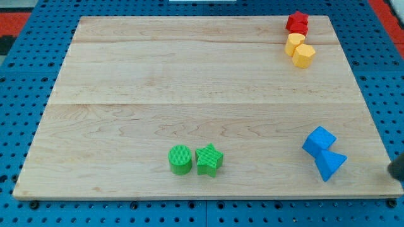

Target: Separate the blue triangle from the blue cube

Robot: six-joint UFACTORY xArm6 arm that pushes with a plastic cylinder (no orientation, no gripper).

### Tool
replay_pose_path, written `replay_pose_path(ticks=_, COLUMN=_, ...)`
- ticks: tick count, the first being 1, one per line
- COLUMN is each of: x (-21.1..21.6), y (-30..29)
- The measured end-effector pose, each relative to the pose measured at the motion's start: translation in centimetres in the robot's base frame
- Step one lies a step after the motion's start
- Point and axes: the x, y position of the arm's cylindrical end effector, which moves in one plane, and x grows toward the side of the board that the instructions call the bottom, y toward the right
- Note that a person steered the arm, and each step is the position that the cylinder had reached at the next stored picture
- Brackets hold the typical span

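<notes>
A green cylinder point(180, 159) and green star point(209, 159) sit side by side, just apart, on the counter point(189, 82). Farther right, the blue cube point(319, 141) touches the blue triangle point(330, 165), which points down and to the view's left. My tip's end shows dark at the view's right edge, well apart from the triangle. I see no writing.

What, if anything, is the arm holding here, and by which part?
Nothing is held. My tip sits at the view's right edge, apart from the blue triangle and blue cube, which touch each other.
</notes>
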Motion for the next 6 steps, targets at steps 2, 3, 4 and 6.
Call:
replay_pose_path(ticks=2, x=-2.1, y=-11.7)
replay_pose_path(ticks=3, x=-6.2, y=-12.1)
replay_pose_path(ticks=4, x=-9.1, y=-12.1)
replay_pose_path(ticks=6, x=-8.9, y=-19.7)
